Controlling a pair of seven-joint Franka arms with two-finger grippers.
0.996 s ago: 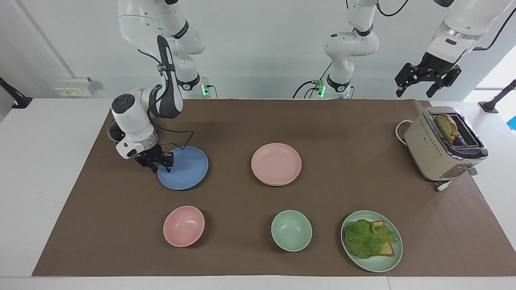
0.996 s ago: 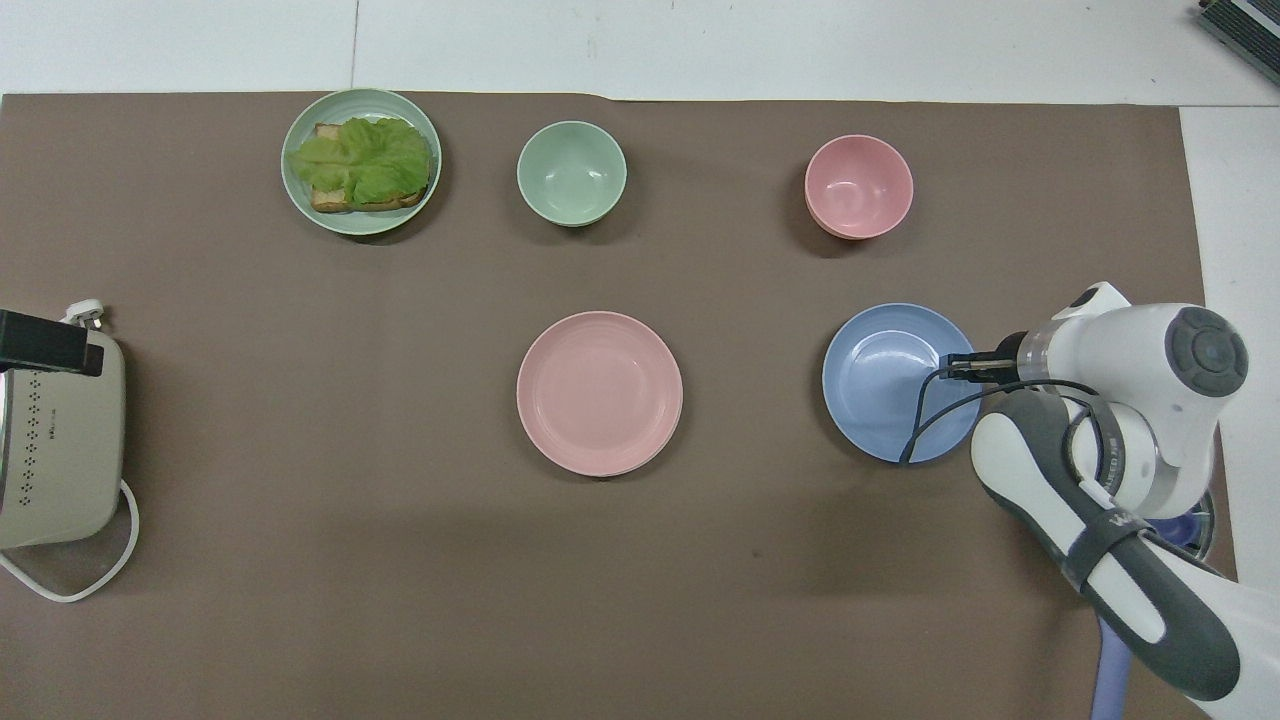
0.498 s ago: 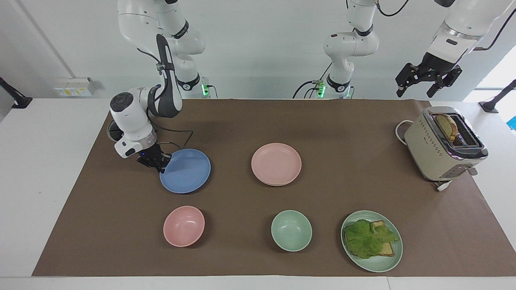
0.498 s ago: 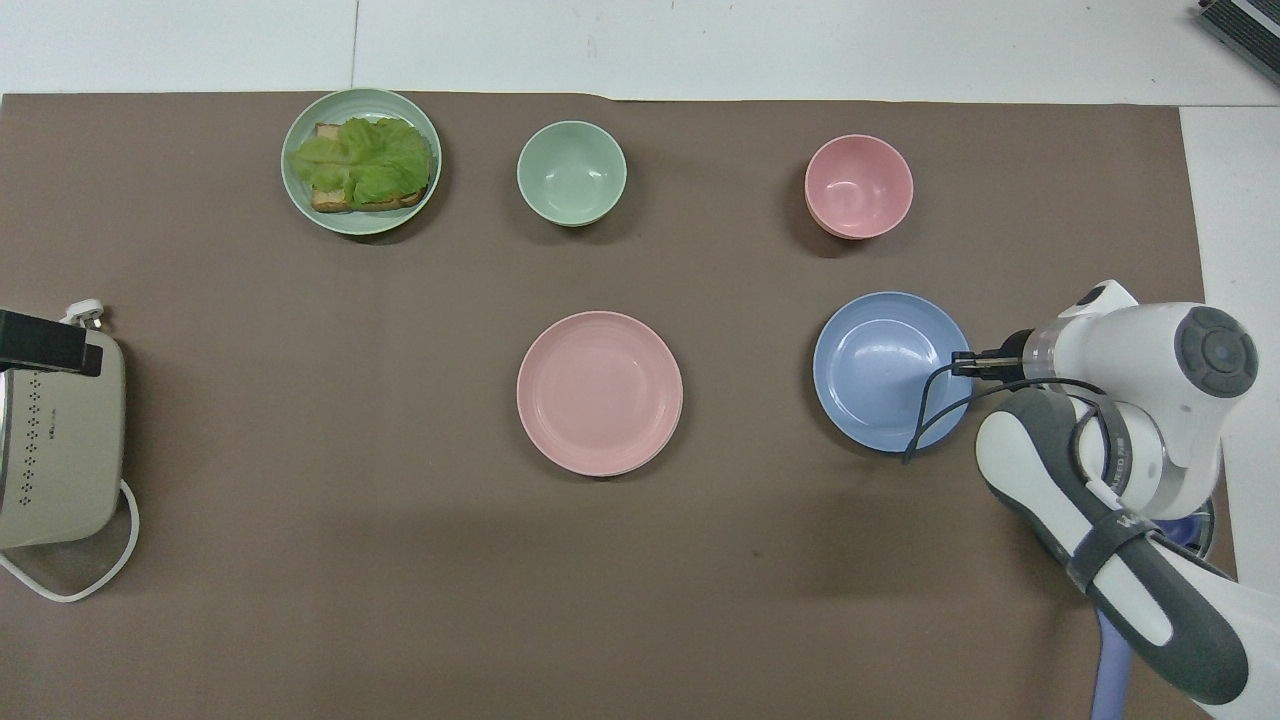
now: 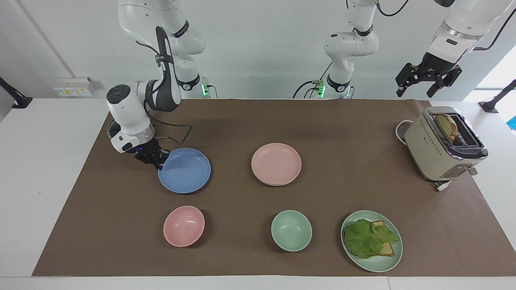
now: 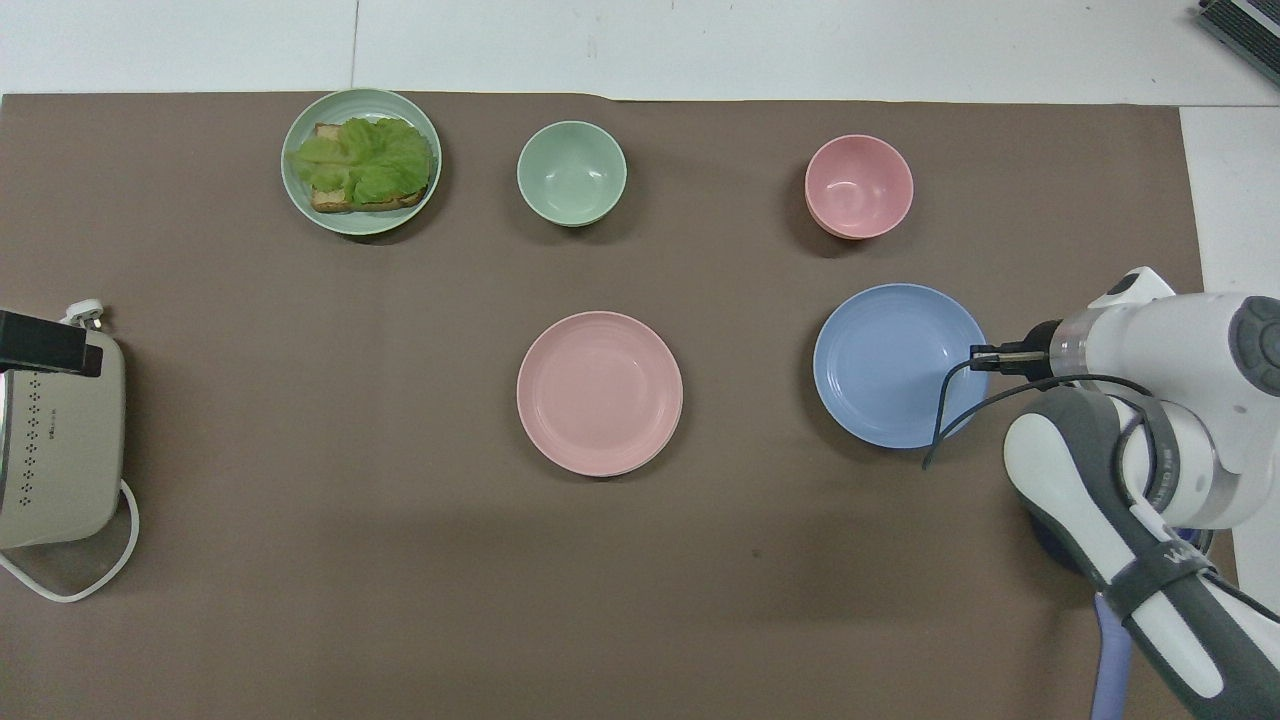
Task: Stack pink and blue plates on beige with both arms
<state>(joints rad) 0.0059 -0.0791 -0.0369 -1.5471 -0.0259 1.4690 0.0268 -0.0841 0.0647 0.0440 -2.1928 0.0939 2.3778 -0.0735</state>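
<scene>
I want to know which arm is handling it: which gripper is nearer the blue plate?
Right. The right gripper is shut on the blue plate at its rim; the left gripper waits above the toaster.

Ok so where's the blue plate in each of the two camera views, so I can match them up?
Facing view: the blue plate is left of centre, with the right gripper shut on its rim.
Overhead view: the blue plate is right of centre, about mid-height.
Shared landmark: the pink bowl, just farther from the robots than the blue plate in both views.
</scene>
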